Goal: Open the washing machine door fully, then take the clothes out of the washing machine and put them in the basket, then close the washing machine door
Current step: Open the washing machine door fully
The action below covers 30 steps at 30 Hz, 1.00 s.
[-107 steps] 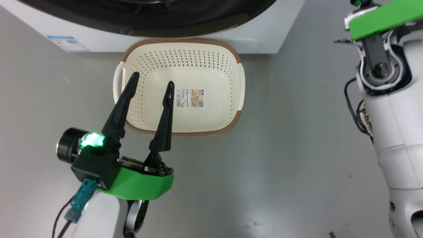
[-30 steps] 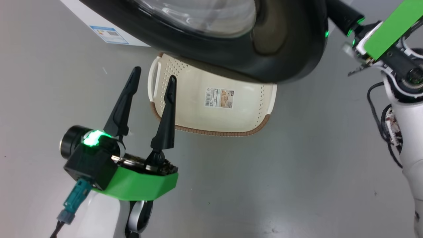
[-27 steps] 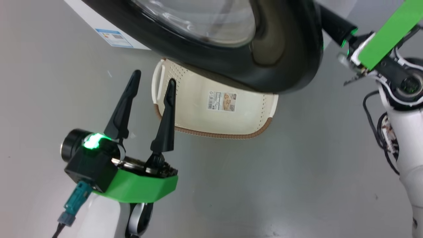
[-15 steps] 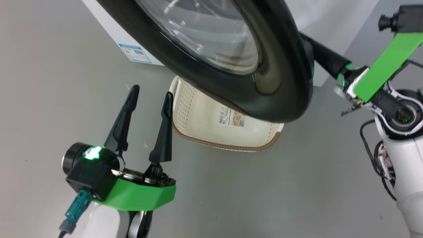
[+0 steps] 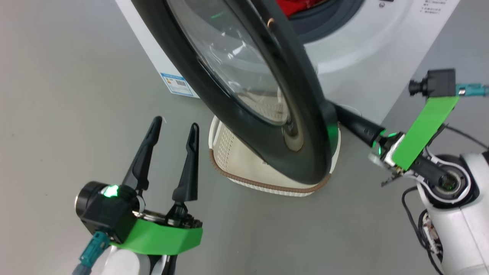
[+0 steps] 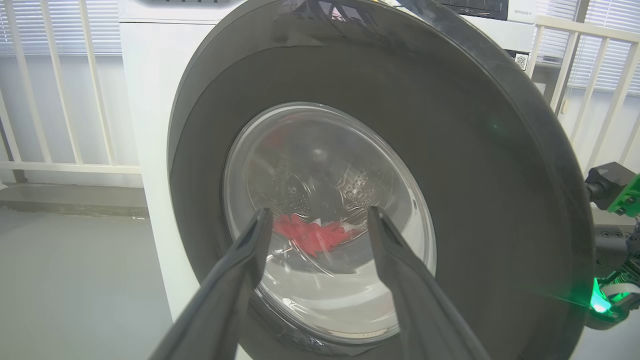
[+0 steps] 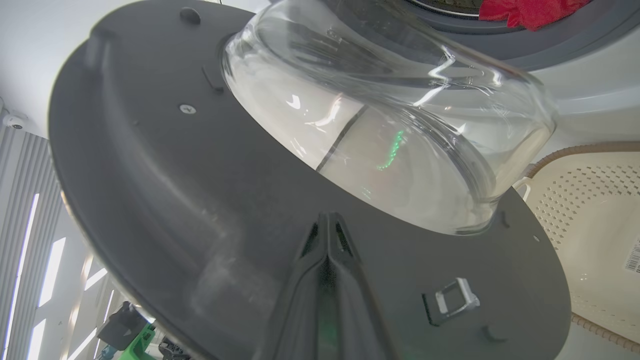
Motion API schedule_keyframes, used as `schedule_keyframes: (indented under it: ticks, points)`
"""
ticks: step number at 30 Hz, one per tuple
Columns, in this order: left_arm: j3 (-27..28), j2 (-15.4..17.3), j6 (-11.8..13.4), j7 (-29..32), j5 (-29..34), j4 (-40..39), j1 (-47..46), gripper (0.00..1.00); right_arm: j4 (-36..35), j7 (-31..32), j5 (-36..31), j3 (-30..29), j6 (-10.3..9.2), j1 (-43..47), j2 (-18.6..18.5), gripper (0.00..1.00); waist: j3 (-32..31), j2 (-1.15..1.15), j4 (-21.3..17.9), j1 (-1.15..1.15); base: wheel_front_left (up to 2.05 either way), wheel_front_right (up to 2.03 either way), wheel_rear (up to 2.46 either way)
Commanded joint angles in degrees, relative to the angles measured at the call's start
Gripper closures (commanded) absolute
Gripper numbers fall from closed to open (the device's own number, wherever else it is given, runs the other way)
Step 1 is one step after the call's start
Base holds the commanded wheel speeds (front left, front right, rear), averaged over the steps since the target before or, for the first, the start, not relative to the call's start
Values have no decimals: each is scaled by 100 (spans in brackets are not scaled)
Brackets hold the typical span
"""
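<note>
The black washing machine door (image 5: 244, 95) stands partly swung out from the white washing machine (image 5: 366, 53), its glass window bulging inward. My right gripper (image 5: 340, 114) is shut, and its tips (image 7: 327, 219) press on the door's inner face (image 7: 175, 200) just below the glass bowl (image 7: 400, 125). Red clothes (image 5: 298, 5) lie in the drum opening, and the clothes (image 6: 310, 235) also show through the glass. The cream basket (image 5: 267, 187) sits on the floor under the door. My left gripper (image 5: 175, 125) hangs open and empty left of the basket, facing the door's outer side (image 6: 475, 175).
Grey floor surrounds the machine. A blue label (image 5: 176, 84) marks its lower front. White railings (image 6: 60, 100) stand behind and beside it. The door's latch hook (image 7: 455, 297) sticks out near my right fingers. The door's lower edge overhangs the basket (image 7: 590, 210).
The door has swung further out from the machine with my shut right gripper behind it. The head camera has shifted, bringing the drum opening and red clothes into view. My left gripper stays open.
</note>
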Motion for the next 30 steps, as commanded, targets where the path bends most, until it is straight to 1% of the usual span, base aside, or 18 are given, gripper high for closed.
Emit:
schedule_keyframes:
  ticks: [1, 5, 13, 20, 30]
  points:
    - [199, 95, 14, -28, 16, -112, 51, 0, -212, 89, 48, 102, 44, 126, 106, 100, -136, 0, 74, 0, 0, 0, 0]
    - [200, 95, -8, -28, 27, -96, 178, 0, -310, 254, 57, 145, 44, 393, 214, 100, -263, 0, 128, 0, 0, 0, 0]
    - [208, 95, 32, -28, -6, -30, 327, 0, -418, 451, 56, 228, 44, 749, 446, 100, -469, 0, 306, 0, 0, 0, 0]
    - [236, 95, 51, -28, 8, 43, 386, 0, -425, 502, 25, 253, 44, 830, 580, 100, -566, 0, 533, 0, 0, 0, 0]
    - [221, 95, 111, -28, -15, 162, 453, 0, -409, 561, 20, 340, 44, 857, 663, 100, -646, 0, 842, 0, 0, 0, 0]
